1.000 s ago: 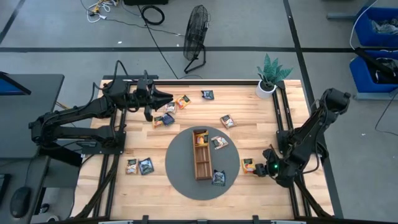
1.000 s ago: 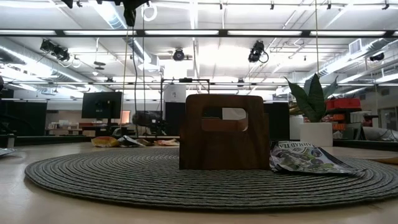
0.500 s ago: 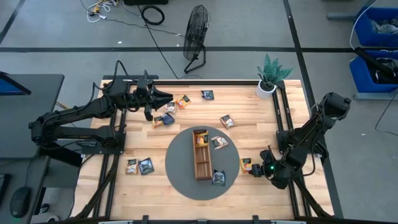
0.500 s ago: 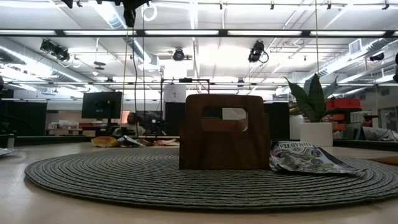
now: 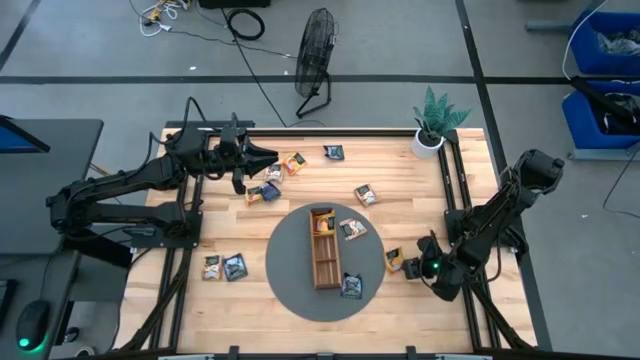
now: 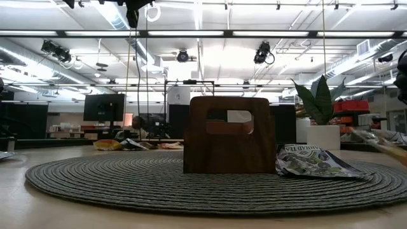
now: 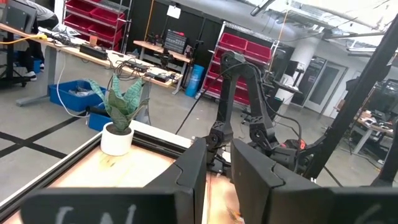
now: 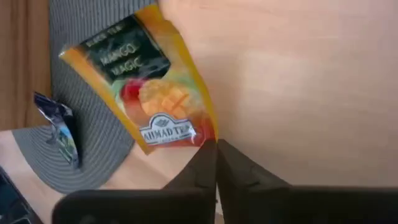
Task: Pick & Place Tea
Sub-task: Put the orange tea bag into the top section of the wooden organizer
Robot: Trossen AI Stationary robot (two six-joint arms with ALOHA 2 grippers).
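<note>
My right gripper [image 8: 216,163] is pinched tight on the orange mango tea sachet [image 8: 149,93], lower right of the high view by the round mat [image 5: 290,285]; only the wrist shot shows its label. Left gripper [image 5: 268,156] hovers upper left, partly closed, can't tell on what.

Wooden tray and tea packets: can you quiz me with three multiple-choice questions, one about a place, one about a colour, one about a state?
1. Where does the wooden tray stand?
A. on a shelf
B. on the round grey mat
C. on the floor

2. What colour is the sachet at the right gripper?
A. pink
B. white
C. orange

3. How are the right gripper's jaws?
A. shut on that sachet's edge
B. wide open
C. out of sight

Answers:
1 B: the high view shows the mat all round the tray.
2 C: the right wrist view shows orange with a dark label.
3 A: the right wrist view shows the fingers together at the sachet's edge.

The left gripper hovers over the table's far left.
</note>
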